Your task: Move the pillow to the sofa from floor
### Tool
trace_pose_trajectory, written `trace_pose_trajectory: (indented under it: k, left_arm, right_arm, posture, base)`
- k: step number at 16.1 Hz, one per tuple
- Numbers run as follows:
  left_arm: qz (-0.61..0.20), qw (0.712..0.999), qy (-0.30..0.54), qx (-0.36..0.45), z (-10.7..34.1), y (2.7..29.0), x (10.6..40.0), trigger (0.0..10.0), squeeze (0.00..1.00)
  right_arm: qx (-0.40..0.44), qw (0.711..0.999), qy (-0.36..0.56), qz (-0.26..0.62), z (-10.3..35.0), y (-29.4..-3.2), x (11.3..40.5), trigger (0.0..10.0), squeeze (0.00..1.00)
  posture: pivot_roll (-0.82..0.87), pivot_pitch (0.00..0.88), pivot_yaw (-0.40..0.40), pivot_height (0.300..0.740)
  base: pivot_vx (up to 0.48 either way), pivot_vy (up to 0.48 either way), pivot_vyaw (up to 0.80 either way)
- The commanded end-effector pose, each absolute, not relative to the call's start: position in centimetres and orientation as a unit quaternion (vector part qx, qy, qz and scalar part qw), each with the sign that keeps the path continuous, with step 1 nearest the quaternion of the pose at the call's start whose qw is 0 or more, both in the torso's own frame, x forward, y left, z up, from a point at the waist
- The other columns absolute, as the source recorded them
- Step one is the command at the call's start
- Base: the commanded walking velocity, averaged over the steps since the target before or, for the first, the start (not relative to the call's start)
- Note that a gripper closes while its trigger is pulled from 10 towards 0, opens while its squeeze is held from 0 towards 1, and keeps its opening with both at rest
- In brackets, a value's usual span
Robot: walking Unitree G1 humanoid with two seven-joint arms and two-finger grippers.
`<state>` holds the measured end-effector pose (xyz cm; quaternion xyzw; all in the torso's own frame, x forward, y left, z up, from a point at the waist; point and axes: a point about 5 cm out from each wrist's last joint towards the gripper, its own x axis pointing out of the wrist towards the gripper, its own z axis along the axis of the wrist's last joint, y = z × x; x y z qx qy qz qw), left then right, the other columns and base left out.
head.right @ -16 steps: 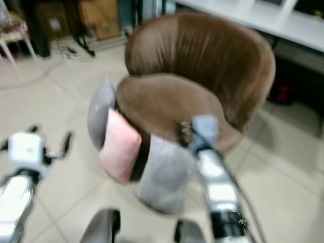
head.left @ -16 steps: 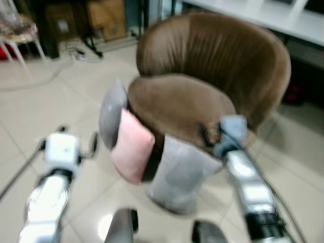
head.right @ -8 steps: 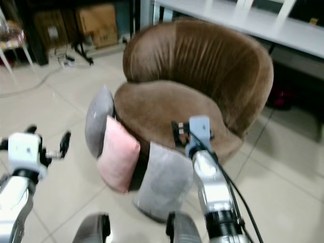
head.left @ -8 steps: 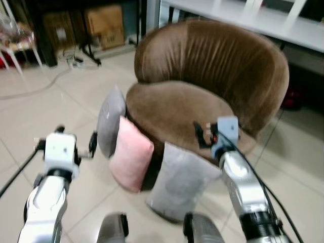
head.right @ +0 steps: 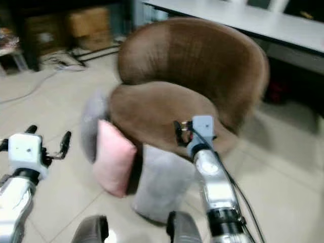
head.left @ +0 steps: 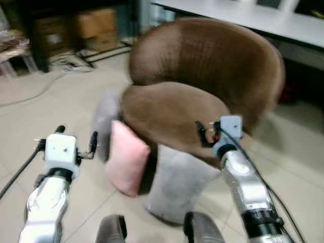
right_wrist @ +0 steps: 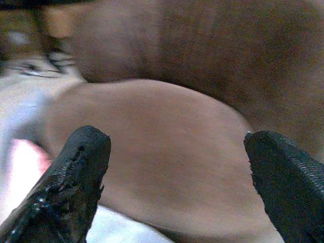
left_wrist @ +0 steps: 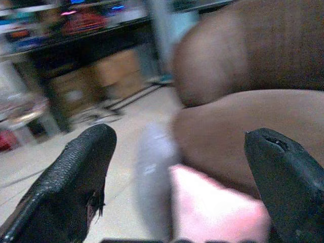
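Three pillows lean on the floor against the front of a brown round sofa chair (head.left: 202,66): a grey pillow (head.left: 104,124) at the left, a pink pillow (head.left: 126,159) beside it, and a larger grey pillow (head.left: 174,185) in front. My left gripper (head.left: 66,136) hovers open to the left of the pink pillow, apart from it. My right gripper (head.left: 216,130) is open above the front edge of the sofa seat (right_wrist: 162,142), over the larger grey pillow. The left wrist view looks at the pink pillow (left_wrist: 217,212) between its open fingers (left_wrist: 76,177).
Cardboard boxes (head.left: 96,23) and cables (head.left: 30,93) lie on the tiled floor at the back left. A white desk (head.left: 263,20) runs behind the sofa. A pale chair (head.left: 15,50) stands at the far left. My own legs (head.left: 111,230) are at the bottom edge.
The camera has shifted a little, and the sofa and pillows now sit slightly lower left in the picture. Both grippers stay open and hold about the same pose.
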<state>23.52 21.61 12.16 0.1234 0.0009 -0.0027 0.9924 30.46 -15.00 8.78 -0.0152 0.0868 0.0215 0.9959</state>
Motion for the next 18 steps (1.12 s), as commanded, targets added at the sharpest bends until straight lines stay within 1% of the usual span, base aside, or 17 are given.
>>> trace_pose_trajectory:
  k: [1,5,10,12,15,18]
  left_arm:
    - [-0.003,0.992,0.001,0.127,12.2,21.9,23.4,10.0,0.82]
    - [-0.004,0.992,0.000,0.128,12.2,21.9,23.5,10.0,0.82]
    - [-0.005,0.992,-0.002,0.129,12.3,21.9,23.8,10.0,0.80]
    - [-0.003,0.990,0.004,0.138,12.1,21.8,23.8,10.0,0.69]
    - [-0.002,0.990,0.003,0.141,12.1,21.8,24.0,10.0,0.67]
    - [-0.001,0.990,0.004,0.143,12.0,21.8,23.9,10.0,0.68]
  right_arm:
    - [-0.015,0.996,0.081,0.017,9.1,-15.0,30.6,10.0,1.00]
    - [-0.025,0.996,0.076,0.024,9.2,-14.8,30.7,10.0,1.00]
    - [-0.032,0.995,0.073,0.054,9.3,-14.3,30.7,10.0,1.00]
    - [-0.023,0.994,0.089,0.063,8.8,-14.8,30.4,10.0,1.00]
    - [-0.027,0.993,0.087,0.074,8.8,-15.1,30.4,10.0,1.00]
    - [-0.023,0.992,0.096,0.074,8.6,-15.4,30.4,10.0,1.00]
  posture:
    - [-0.03,0.000,-0.037,0.616]
    - [-0.03,0.000,-0.033,0.616]
    - [-0.03,0.000,-0.029,0.616]
    - [-0.04,0.000,-0.027,0.616]
    - [-0.04,0.000,-0.024,0.616]
    - [-0.04,0.000,-0.033,0.591]
  base:
    - [0.341,0.000,0.00]
    - [0.338,0.000,0.00]
    - [0.336,0.000,0.77]
    - [0.000,0.000,0.00]
    - [0.000,0.000,0.00]
    - [0.000,0.000,0.00]
